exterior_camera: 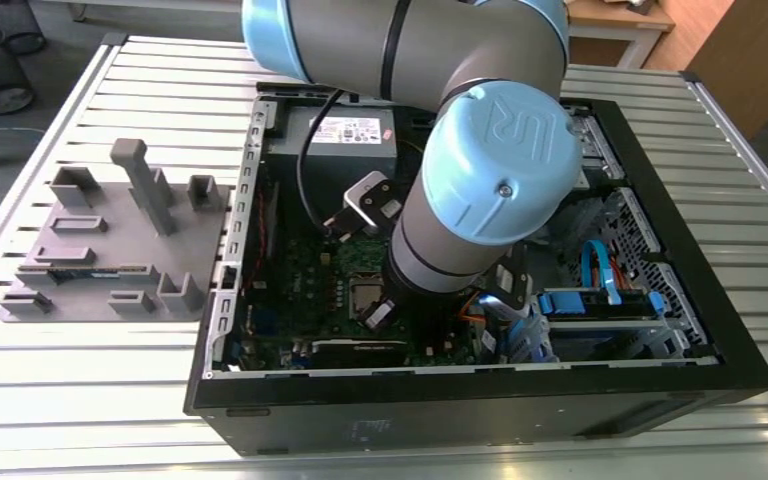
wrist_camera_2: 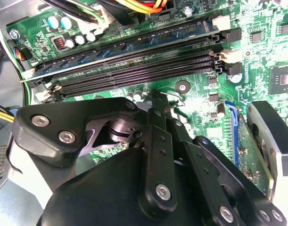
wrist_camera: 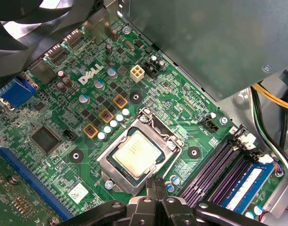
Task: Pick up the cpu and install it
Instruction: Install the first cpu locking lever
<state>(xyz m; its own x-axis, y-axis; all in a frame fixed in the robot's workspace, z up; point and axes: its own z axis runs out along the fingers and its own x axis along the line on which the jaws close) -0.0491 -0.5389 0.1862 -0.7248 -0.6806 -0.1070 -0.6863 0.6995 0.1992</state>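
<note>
The computer case (exterior_camera: 491, 400) stands open on the slatted metal table (exterior_camera: 117, 400). A grey plastic holder (exterior_camera: 104, 250) lies beside the case, near the table's edge on the exterior view's left. The arm (exterior_camera: 491, 170) reaches down into the case from above, and its lower part covers the middle of the motherboard in the exterior view.

Position of the cpu (wrist_camera: 136, 154): it lies flat in its socket near the middle of the motherboard (wrist_camera: 54, 117), silvery top facing up. A silver metal frame (wrist_camera: 113, 176) surrounds it on all sides. Whether the frame is latched cannot be told.

State of the gripper (wrist_camera: 156, 183): the fingers are drawn together into a narrow pair with nothing between them. In the first wrist view the fingertips stand just beside the frame, at its edge towards the memory slots (wrist_camera_2: 134, 70). Whether they touch the frame or the board cannot be told. The gripper is apart from the cpu.

Surroundings on the motherboard:
- The black memory slots run side by side near the board's edge, with one blue memory stick (wrist_camera: 250, 186) fitted in the outermost.
- The grey power supply (wrist_camera: 205, 42) sits at the far end of the case, beyond the socket.
- A black fan (wrist_camera: 35, 28) sits over the board's corner.
</note>
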